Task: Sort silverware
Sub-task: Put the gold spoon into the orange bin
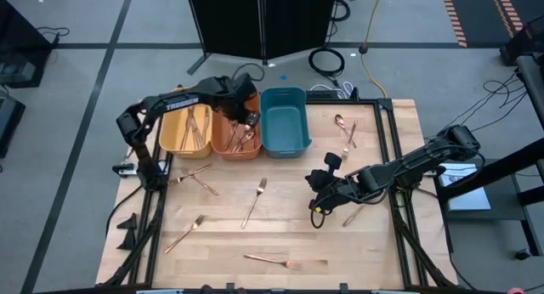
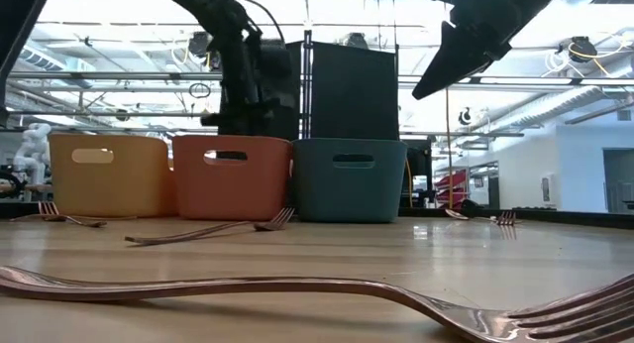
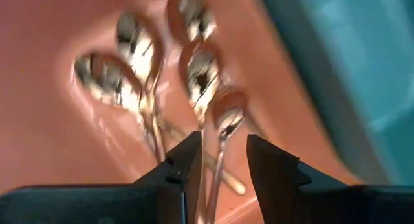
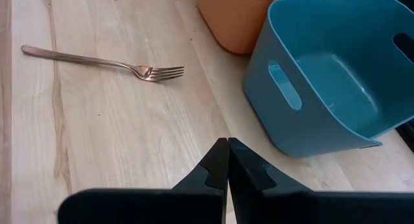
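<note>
Silverware finish: slim, shiny copper-toned pieces; the spoons [image 3: 139, 62] in the orange bin [image 1: 228, 146] show mirror-bright bowls.
Spoons in orange bin: five bowls counted in the left wrist view, handles crossing.
Yellow bin [image 1: 173, 141]: holds several pieces [image 1: 197, 124]; type and count cannot be told.
Teal bin [image 1: 284, 141]: nothing seen inside.
Bins: three, side by side at the far edge of the desk [image 1: 374, 243].
Forks on desk: five loose pieces toward the front [image 1: 254, 200], [image 1: 185, 233], [image 1: 272, 260], [image 1: 198, 179]; the last may be two crossed.
Pieces right of teal bin: a spoon [image 1: 340, 122] and one more beside it.
Left hand [image 1: 252, 118]: over the orange bin, fingers parted, released, grasping nothing; a spoon handle lies below the gap.
Right hand [image 1: 318, 207]: above the desk's middle right, clenched, fingers pressed together, empty.
</note>
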Tool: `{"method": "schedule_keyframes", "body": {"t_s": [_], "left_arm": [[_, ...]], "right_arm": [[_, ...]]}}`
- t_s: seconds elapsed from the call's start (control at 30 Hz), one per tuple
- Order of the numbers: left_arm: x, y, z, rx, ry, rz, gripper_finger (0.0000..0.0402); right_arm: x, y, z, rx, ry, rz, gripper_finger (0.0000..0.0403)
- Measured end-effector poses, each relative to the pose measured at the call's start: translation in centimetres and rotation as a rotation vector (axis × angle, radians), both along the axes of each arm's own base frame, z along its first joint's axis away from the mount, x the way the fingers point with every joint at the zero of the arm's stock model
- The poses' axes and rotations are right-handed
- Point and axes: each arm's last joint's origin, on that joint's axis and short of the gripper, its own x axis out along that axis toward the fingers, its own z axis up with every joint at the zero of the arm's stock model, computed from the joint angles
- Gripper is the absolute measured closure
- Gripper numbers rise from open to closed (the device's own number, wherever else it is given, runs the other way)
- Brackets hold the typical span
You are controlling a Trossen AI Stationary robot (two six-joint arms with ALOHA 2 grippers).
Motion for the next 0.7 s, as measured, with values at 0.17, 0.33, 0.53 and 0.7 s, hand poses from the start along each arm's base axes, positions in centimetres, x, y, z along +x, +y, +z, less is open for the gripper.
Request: {"method": "schedule_keyframes", "body": {"t_s": [0.17,0.33,0.53,0.7], "left_arm": [[-1.2,-2.8,4.7,0.170,-0.059,-0.135,0.0281],[-2.9,-8.3,7.6,0.437,-0.134,-0.225,0.0281],[-3.6,-12.9,5.3,0.555,-0.412,-0.395,0.0281],[-5.2,-14.0,1.6,0.544,-0.580,-0.453,0.0281]], "right_arm": [[0.0,0.0,0.0,0.003,0.003,-0.006,0.0403],[0.0,0.0,-0.1,-0.005,-0.004,-0.015,0.0403],[0.2,-0.8,-1.2,-0.092,-0.021,-0.108,0.0403],[0.5,-4.0,-0.5,-0.081,-0.032,-0.210,0.0403]]}}
